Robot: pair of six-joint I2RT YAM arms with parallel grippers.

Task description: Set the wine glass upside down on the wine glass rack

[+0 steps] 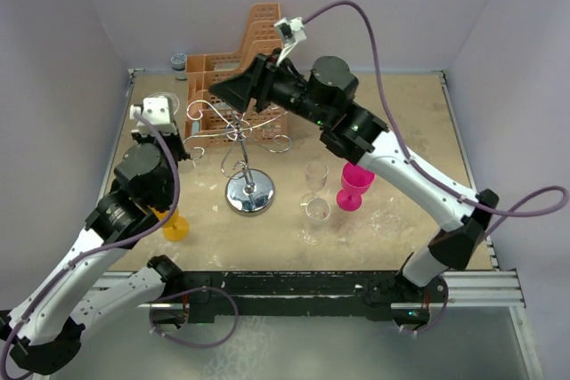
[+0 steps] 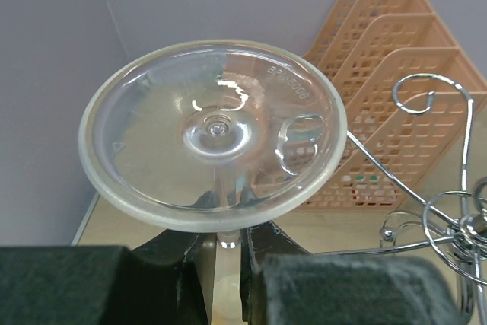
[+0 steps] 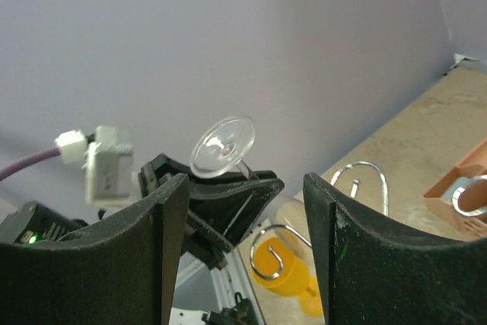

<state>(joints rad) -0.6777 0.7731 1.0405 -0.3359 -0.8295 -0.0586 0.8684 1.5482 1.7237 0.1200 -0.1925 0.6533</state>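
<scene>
wine glass (image 2: pixel 213 131): foot uppermost, centre of left wrist view, off the table | handling: likely light, rigid, slick, breakable; the stem is the hold | left gripper (image 2: pixel 228 247): clamped on stem under foot | wine glass rack (image 2: pixel 449 222): lower right, apart | right gripper (image 3: pixel 245 188): wide, empty
</scene>
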